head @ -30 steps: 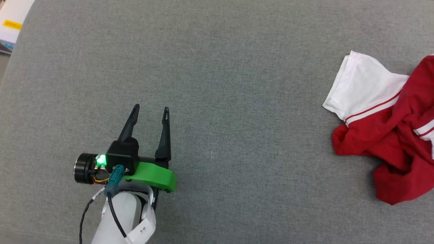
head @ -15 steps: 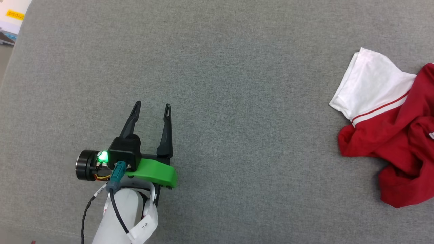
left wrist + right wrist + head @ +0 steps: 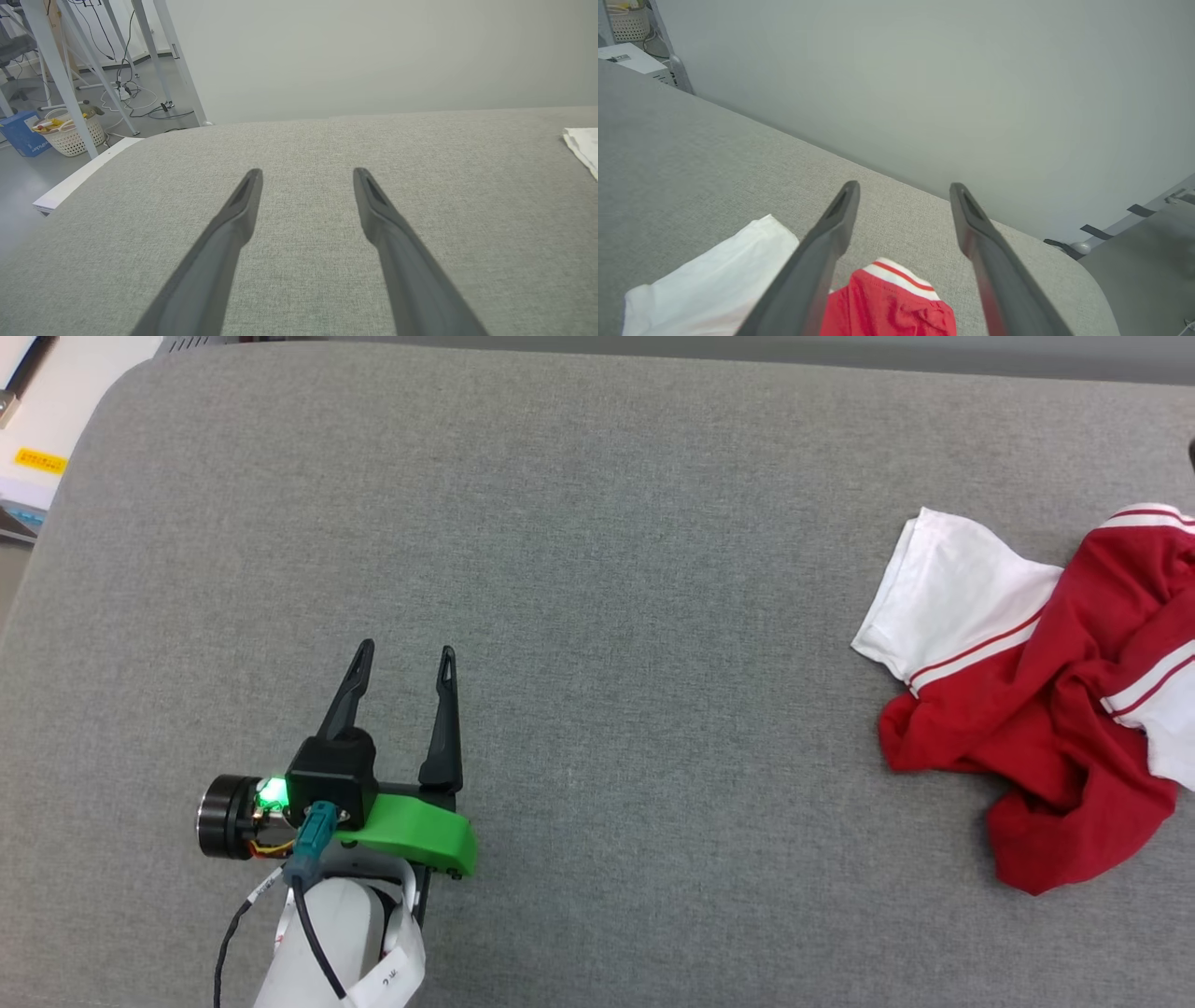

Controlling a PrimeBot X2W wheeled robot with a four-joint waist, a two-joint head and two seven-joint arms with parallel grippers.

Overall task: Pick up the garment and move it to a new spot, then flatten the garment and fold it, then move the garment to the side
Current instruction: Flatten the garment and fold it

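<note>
The garment (image 3: 1036,709) lies crumpled at the right side of the grey table (image 3: 597,569), a red T-shirt with one white sleeve (image 3: 943,602) spread toward the left. My left gripper (image 3: 406,653) hovers open and empty over bare cloth at the lower left, far from the shirt. In the left wrist view its fingers (image 3: 243,200) stand well apart, and a white sleeve edge (image 3: 581,144) shows at the far right. My right gripper (image 3: 903,186) is open above the garment (image 3: 887,308), whose red body and white sleeve (image 3: 710,275) lie under its fingers.
The table's far edge and rounded left corner (image 3: 103,392) are in view. A white surface with a yellow label (image 3: 37,459) sits beyond that corner. On the floor stand metal legs, a basket (image 3: 70,135) and a blue box (image 3: 21,133). Another grey surface (image 3: 1148,261) lies past the right end.
The head camera has shifted, so the table's far edge and more of the garment now show. The left gripper stays open; the garment is still crumpled in place.
</note>
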